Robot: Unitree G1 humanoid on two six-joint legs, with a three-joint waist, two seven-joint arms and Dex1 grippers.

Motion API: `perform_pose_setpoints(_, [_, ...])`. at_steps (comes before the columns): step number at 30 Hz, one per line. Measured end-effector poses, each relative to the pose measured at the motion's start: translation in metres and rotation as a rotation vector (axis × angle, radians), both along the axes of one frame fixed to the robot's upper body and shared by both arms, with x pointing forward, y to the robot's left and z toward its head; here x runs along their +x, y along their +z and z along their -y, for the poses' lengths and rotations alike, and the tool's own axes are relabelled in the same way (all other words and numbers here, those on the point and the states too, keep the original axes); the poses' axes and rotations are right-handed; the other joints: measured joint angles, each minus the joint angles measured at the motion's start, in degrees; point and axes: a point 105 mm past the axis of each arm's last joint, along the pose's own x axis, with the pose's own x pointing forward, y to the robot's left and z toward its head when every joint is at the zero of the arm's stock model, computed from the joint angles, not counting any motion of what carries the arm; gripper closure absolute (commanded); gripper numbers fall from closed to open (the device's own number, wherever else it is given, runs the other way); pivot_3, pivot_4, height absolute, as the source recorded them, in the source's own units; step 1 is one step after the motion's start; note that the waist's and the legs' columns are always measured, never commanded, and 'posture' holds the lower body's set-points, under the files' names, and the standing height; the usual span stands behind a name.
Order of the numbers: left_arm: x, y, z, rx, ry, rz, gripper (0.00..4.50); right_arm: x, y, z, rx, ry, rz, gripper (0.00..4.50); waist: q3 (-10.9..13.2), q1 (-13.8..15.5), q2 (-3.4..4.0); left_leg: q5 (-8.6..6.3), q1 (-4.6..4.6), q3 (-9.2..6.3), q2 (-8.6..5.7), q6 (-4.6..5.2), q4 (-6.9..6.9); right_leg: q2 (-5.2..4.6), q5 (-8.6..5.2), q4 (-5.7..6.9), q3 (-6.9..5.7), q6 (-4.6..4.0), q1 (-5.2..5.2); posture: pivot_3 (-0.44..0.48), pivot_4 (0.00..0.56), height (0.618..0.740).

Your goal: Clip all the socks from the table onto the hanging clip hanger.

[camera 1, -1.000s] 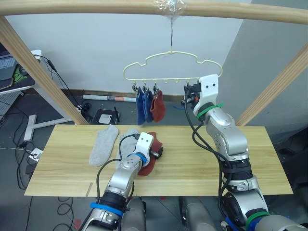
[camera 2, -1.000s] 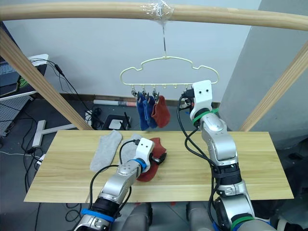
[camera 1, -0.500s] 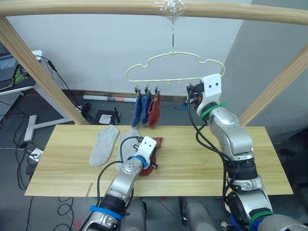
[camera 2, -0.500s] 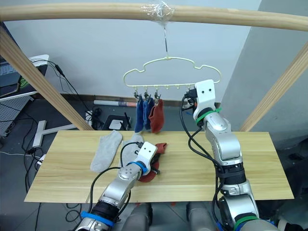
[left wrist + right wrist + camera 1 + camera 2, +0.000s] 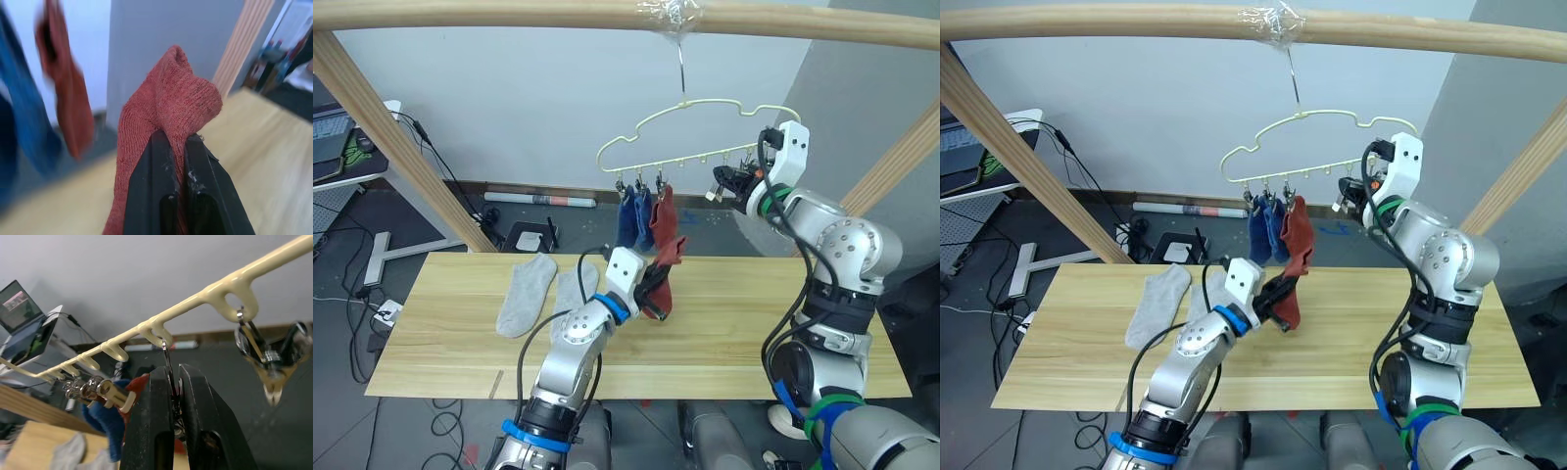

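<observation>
L pincer [image 5: 655, 286] is raised above the table [image 5: 744, 333], fingers pressed together on a rust red sock [image 5: 664, 272], which hangs bunched from the tips clear of the wood. In the L wrist view the fabric [image 5: 164, 127] bulges up over the two black fingers [image 5: 146, 196].

R pincer [image 5: 722, 182] is up at the clip hanger [image 5: 705, 122], pinching a metal clip [image 5: 167, 363] on the row; R wrist view shows the clip's wire pinched between the fingers [image 5: 146, 431], w/ one more clip [image 5: 266, 355] hanging free beside it, toward the hanger's end. Hanger is tilted, R end higher, hook on the round wooden beam [image 5: 509, 15].

Already clipped at the hanger's L end: two blue socks [image 5: 632, 217] and a second rust red sock [image 5: 663, 217], side by side, touching.

On the table, L part: two light grey socks lying flat, one [image 5: 526, 293] further L, the other [image 5: 574, 297] just beside it and partly behind the L arm.
</observation>
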Motion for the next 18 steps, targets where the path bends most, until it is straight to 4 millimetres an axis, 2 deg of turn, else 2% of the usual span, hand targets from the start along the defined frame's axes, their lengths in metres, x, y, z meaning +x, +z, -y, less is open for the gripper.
perform_pose_setpoints(4, [0.001,0.012,0.015,0.081,-0.029,0.121,4.49,-0.003,0.003,-0.003,0.068,0.015,-0.085,4.5,0.0,0.02,0.01,0.0,-0.08,-0.02,-0.01,0.0,0.01,0.0,0.01,-0.02,-0.03,0.01,-0.04,-0.031,0.244,0.74])
perform_pose_setpoints(8, [0.004,0.025,0.027,0.08,-0.035,0.194,4.49,-0.006,0.001,-0.007,0.081,0.042,-0.135,4.5,0.0,-0.14,0.01,-0.01,-0.09,-0.02,-0.01,0.01,-0.01,0.0,-0.01,-0.04,-0.03,0.04,-0.05,-0.031,0.244,0.74])
perform_pose_setpoints(13, [0.013,0.017,0.026,0.11,0.008,0.196,4.49,-0.008,0.001,-0.008,0.082,0.047,-0.152,4.5,0.0,-0.13,0.02,-0.01,-0.14,-0.07,-0.01,0.02,0.0,0.0,-0.04,-0.02,-0.08,0.17,-0.07,-0.041,0.242,0.74])
perform_pose_setpoints(18, [0.021,0.031,0.024,0.096,0.057,0.265,4.49,-0.009,0.0,-0.009,0.077,0.045,-0.157,4.5,0.0,-0.14,0.02,-0.01,-0.17,-0.07,-0.01,0.02,0.01,0.0,0.01,-0.02,-0.09,0.26,-0.08,-0.041,0.242,0.74])
